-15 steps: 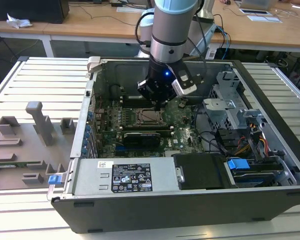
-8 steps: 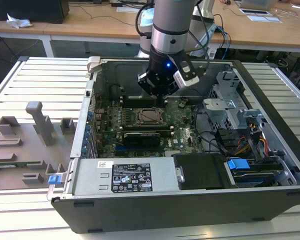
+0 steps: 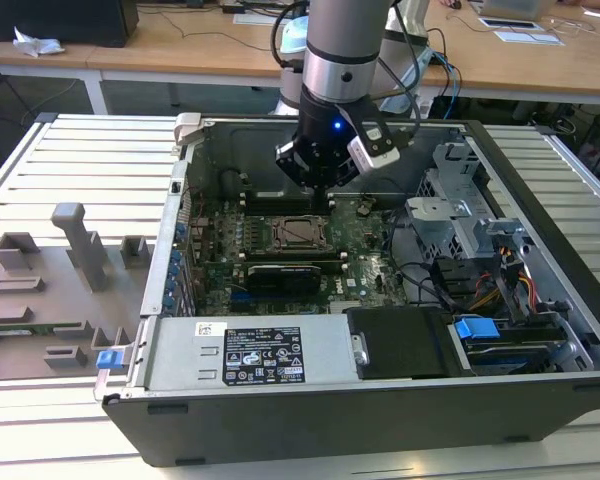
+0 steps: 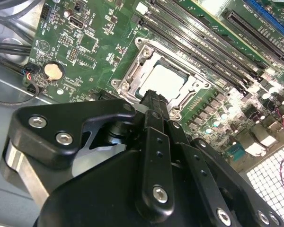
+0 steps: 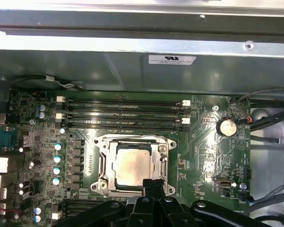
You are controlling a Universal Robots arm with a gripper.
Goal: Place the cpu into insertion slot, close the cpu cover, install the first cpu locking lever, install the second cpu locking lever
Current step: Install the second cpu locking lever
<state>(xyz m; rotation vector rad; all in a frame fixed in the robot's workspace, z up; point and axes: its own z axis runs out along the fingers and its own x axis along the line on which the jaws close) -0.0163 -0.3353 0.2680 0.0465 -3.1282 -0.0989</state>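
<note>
The cpu (image 5: 131, 163) lies flat in the insertion slot (image 5: 102, 183), its silver-grey top also visible in the second wrist view (image 4: 164, 80). The cpu cover (image 5: 132, 140) is down, its silvery frame running around the chip's edges (image 4: 143, 56). My gripper (image 5: 154, 183) hangs just over the slot's edge with its two black fingers pressed together and nothing visible between them. The fingertips (image 4: 150, 97) are still in the air above the rim of the slot. In the exterior view the gripper (image 3: 320, 192) hovers over the slot (image 3: 302, 231) inside the open computer case.
Long black memory slots (image 5: 123, 113) run beside the socket. A coin battery (image 5: 226, 126) sits nearby on the board. A black card (image 3: 285, 275), a drive cage (image 3: 450, 215) with cables and the case walls (image 3: 170, 230) ring the board. Grey fixtures (image 3: 80, 245) stand at the exterior view's left.
</note>
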